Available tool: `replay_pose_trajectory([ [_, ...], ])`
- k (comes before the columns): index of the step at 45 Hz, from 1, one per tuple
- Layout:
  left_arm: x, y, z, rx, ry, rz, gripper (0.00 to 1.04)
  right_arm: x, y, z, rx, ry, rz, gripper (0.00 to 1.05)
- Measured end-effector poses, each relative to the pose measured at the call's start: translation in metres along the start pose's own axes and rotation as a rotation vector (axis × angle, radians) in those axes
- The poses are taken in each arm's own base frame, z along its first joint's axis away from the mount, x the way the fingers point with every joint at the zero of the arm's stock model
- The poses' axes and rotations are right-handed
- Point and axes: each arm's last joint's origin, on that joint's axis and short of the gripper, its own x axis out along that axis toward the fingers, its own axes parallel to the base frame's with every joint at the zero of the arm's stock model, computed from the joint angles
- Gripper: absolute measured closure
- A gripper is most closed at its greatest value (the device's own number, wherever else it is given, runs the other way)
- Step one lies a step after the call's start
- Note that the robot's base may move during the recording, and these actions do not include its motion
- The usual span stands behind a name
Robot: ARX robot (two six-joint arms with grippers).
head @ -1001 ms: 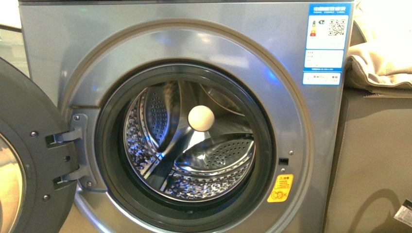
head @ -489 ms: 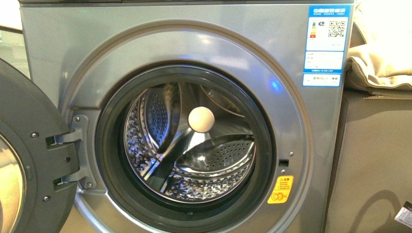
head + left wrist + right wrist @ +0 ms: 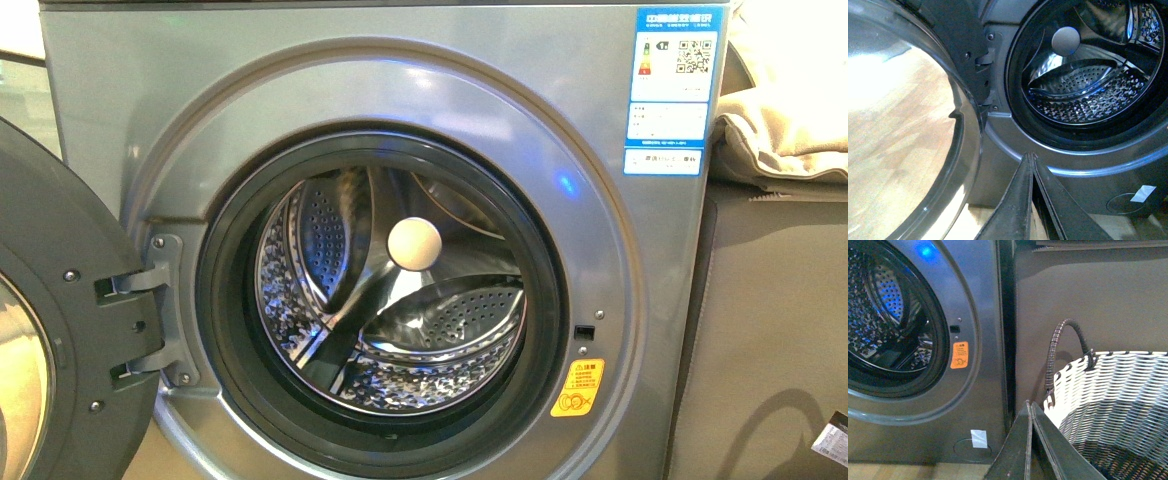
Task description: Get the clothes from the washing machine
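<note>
Steel drum (image 3: pixel 385 300) of washer (image 3: pixel 120 90) showed bare; clothes not visible in any view. Left gripper (image 3: pixel 1031 162) clenched, empty, below door (image 3: pixel 913 130) hinge. Right gripper (image 3: pixel 1030 410) clenched, empty, basket (image 3: pixel 1118 405) just beside. Risk: reaching into emptied drum, snagging gasket or door.

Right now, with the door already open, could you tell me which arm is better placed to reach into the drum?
Probably the left. Its gripper, jaws together, points at the drum mouth of the washing machine. The right gripper sits between machine and basket. No clothes show in the drum.
</note>
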Motion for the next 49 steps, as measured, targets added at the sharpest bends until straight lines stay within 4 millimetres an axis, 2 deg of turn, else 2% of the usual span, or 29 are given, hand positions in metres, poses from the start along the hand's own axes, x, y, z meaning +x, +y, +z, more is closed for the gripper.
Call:
replay_pose_trajectory([
  [10,-0.005,0.000,-0.009,0.000,0.001,0.000,1.01,-0.010,0.000,-0.013,0.000,0.027,0.000,1.02],
  [33,-0.015,0.000,-0.025,0.001,-0.007,0.000,1.01,-0.012,0.000,-0.011,0.000,-0.001,0.000,1.02],
  [38,-0.023,0.000,-0.029,0.002,0.022,0.000,1.01,-0.012,0.000,-0.011,0.000,-0.001,0.000,1.02],
  [49,-0.026,0.000,-0.028,0.002,-0.004,0.000,1.01,-0.012,0.000,-0.011,0.000,0.000,0.000,1.02],
])
